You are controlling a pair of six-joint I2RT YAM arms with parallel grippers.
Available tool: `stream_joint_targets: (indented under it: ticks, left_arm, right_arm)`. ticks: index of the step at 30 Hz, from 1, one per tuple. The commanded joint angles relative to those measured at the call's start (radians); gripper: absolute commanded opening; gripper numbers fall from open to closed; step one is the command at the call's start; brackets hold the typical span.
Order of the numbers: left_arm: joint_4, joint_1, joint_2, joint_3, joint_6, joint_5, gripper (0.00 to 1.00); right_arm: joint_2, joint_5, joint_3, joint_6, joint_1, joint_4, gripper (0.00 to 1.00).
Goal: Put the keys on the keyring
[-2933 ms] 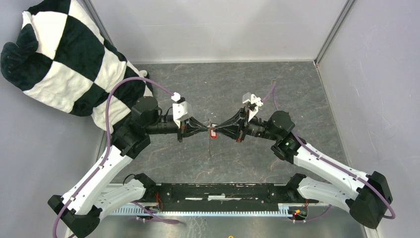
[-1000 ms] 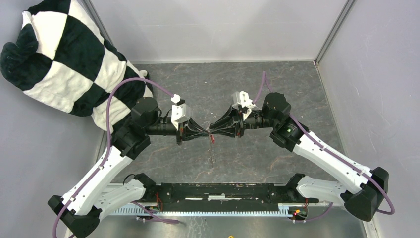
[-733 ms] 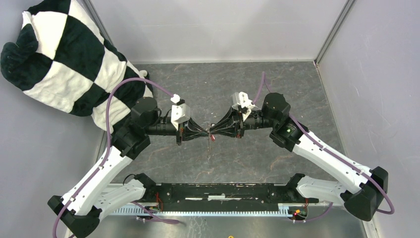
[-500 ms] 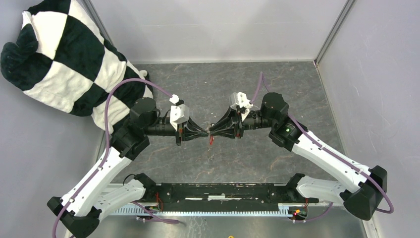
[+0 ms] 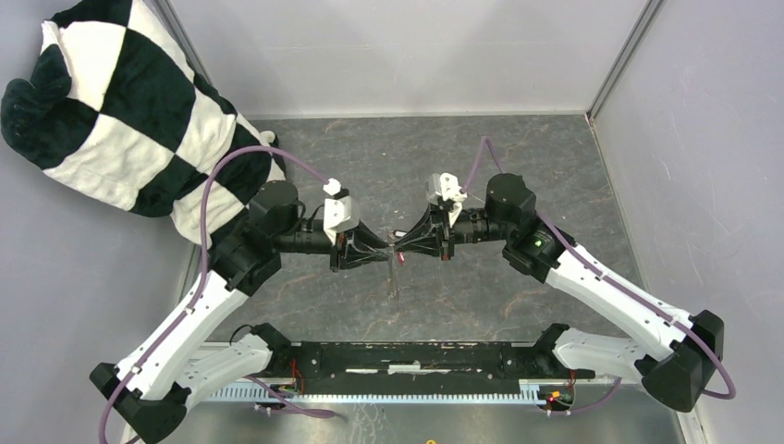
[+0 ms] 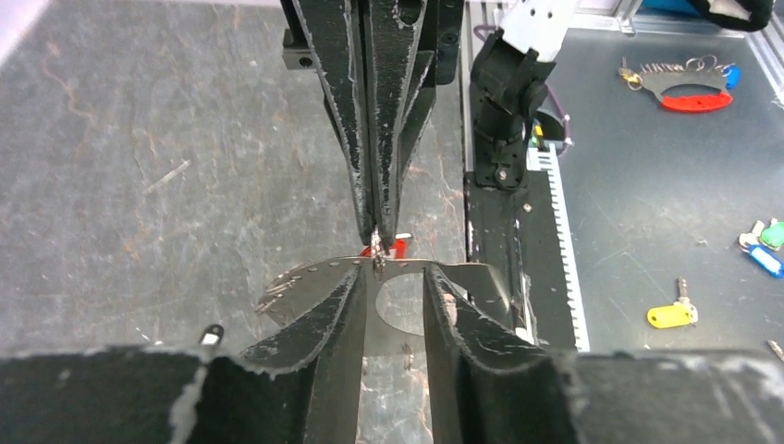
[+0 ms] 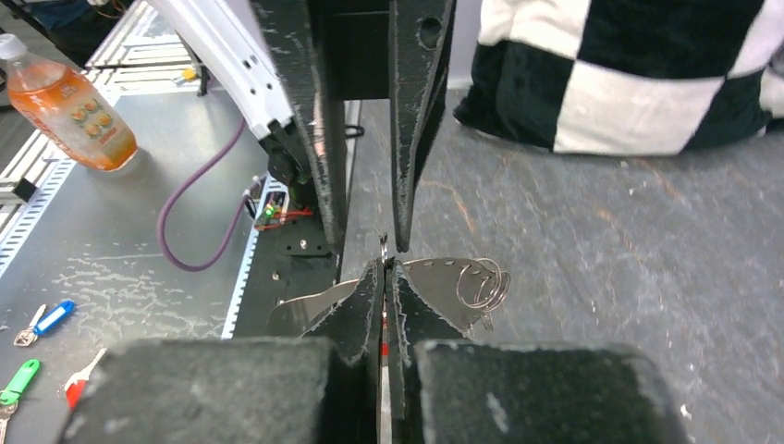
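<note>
The keyring (image 6: 305,282) is a flat silvery piece with a row of small holes. It hangs edge-on between both grippers (image 5: 396,277) and carries wire rings at one end (image 7: 483,282). My right gripper (image 7: 384,266) is shut at its upper edge. A red tag and a metal strip show between its fingers, so the red-tagged key (image 6: 398,247) is pinched there. My left gripper (image 6: 393,276) stands open, a finger on each side of the key's tip and apart from it. A black-tagged key (image 6: 211,335) lies on the table. From above, the tips of the left gripper (image 5: 386,252) and right gripper (image 5: 404,246) nearly meet.
A black-and-white checkered pillow (image 5: 120,102) fills the far left corner. The arms' base rail (image 5: 398,356) runs along the near edge. Off the table lie a yellow-tagged key (image 6: 670,314), a black-and-red ring holder (image 6: 689,88) and an orange bottle (image 7: 69,102).
My left gripper has opened and let go. My right gripper has shut at the keyring's edge. Both wrists have shifted slightly, and their tips stay together.
</note>
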Motion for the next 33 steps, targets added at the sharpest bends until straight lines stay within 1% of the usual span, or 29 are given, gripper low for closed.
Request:
stream_joint_targets:
  ticks: [1,4,8,10,14,20,24,25,30,33]
  left_arm:
    - [-0.128,-0.001,0.050,0.067,0.129,-0.015,0.39]
    - [-0.232,-0.001,0.098,0.127,0.238,-0.033,0.43]
    - [-0.349,0.000,0.171,0.206,0.342,-0.042,0.44]
    - [-0.378,-0.001,0.201,0.230,0.366,-0.040,0.42]
    - [-0.394,-0.002,0.241,0.254,0.383,-0.028,0.40]
    - [-0.395,-0.007,0.253,0.258,0.423,-0.100,0.40]
    - [-0.396,-0.007,0.253,0.264,0.430,-0.091,0.40]
    - [-0.396,-0.007,0.253,0.264,0.430,-0.081,0.38]
    - [-0.395,-0.013,0.254,0.253,0.416,-0.068,0.21]
    - [-0.408,-0.019,0.249,0.246,0.434,-0.077,0.16]
  right_arm:
    - [0.029,0.078,0.088,-0.092,-0.003,-0.190,0.01]
    - [0.051,0.112,0.123,-0.134,-0.002,-0.280,0.01]
    - [0.084,0.124,0.170,-0.163,0.005,-0.341,0.01]
    - [0.096,0.133,0.190,-0.176,0.012,-0.363,0.01]
    - [0.109,0.135,0.215,-0.184,0.023,-0.375,0.01]
    - [0.132,0.132,0.243,-0.194,0.035,-0.399,0.01]
    - [0.145,0.133,0.254,-0.192,0.046,-0.404,0.01]
    - [0.149,0.136,0.259,-0.191,0.050,-0.404,0.01]
    - [0.160,0.143,0.273,-0.182,0.062,-0.403,0.01]
    - [0.164,0.143,0.278,-0.180,0.066,-0.403,0.01]
